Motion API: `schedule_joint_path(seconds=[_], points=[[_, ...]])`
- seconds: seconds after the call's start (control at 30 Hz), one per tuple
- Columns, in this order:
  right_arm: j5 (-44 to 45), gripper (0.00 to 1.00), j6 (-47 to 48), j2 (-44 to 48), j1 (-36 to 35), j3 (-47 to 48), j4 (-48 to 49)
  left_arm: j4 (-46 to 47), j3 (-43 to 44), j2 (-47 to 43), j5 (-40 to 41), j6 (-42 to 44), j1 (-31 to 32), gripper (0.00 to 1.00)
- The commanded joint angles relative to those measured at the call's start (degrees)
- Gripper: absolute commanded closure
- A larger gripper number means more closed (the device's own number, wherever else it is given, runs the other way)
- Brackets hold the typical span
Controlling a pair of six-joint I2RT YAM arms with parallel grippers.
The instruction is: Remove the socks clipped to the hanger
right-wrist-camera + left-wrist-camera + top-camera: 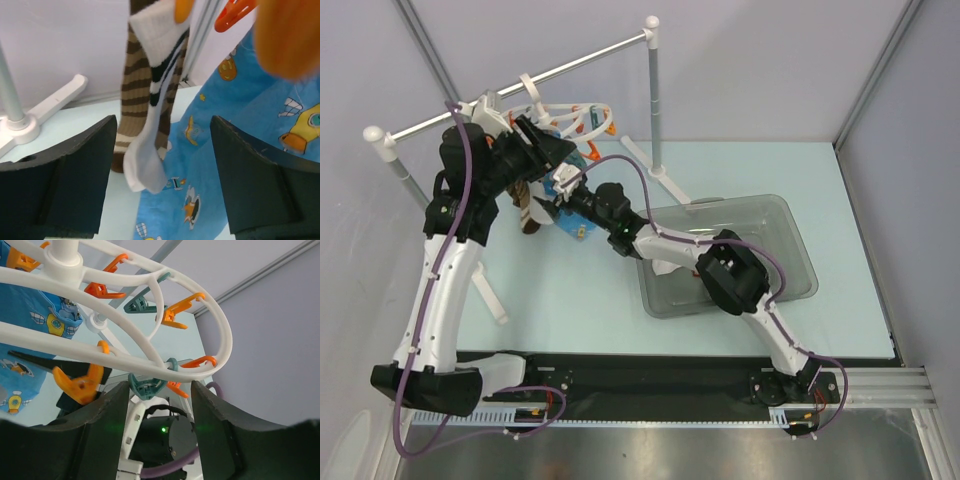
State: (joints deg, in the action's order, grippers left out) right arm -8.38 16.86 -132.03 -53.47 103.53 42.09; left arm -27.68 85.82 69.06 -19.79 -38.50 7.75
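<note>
White plastic oval ring hanger (pixel 220 335) hangs over the desk's (pixel 800 170) far-left corner. Brown-striped sock (pixel 131 95) and white sock (pixel 145 160) dangle clipped, just ahead of the right pincer (pixel 164 125), jaws wide. Left pincer (pixel 157 390) sits under the ring, jaws parted and empty. Recommendation: grip near the clip and pull straight down.

Brown tan-striped sock (pixel 131 97); white sock (pixel 145 167); white hanger (pixel 227 340); orange, teal clips (pixel 77 385); blue printed cloth (pixel 240 135)

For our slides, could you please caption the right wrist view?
Open right tool before a hanging brown striped sock, white sock and blue cloth.
</note>
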Motion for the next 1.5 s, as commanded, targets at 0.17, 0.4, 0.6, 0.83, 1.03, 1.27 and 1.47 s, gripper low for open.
schedule_joint_path(seconds=[0.17,0.4,0.6,0.83,1.03,1.27,1.47], points=[[0.64,0.34,3.44,-8.77,-0.14,15.65,-5.78,-4.65,4.61,-2.7,-0.6,3.34,-0.28,0.41],[3.19,0.75,2.3,-6.41,-1.02,11.36,-3.06,-14.4,10.58,-4.54,6.59,8.0,-0.28,0.4],[7.32,1.0,3.97,2.2,-2.25,-3.03,2.99,-23.2,12.79,-7.35,18.11,11.87,-0.37,0.4],[10.66,1.0,4.93,14.86,-2.43,-19.73,9.06,-24.09,14.46,-6.57,23.13,12.48,-0.37,0.42],[11.55,1.0,5.29,21.89,-2.43,-24.95,8.72,-17.41,12.0,-4.46,16.9,11.35,-0.37,0.44],[11.72,1.0,4.85,24.89,-2.86,-26.27,6.78,-17.16,11.13,-0.58,19.7,8.27,-0.45,0.44],[11.02,1.0,4.32,25.24,-3.48,-26.36,5.9,-11.88,4.1,-3.31,20.76,5.9,-1.42,0.39]])
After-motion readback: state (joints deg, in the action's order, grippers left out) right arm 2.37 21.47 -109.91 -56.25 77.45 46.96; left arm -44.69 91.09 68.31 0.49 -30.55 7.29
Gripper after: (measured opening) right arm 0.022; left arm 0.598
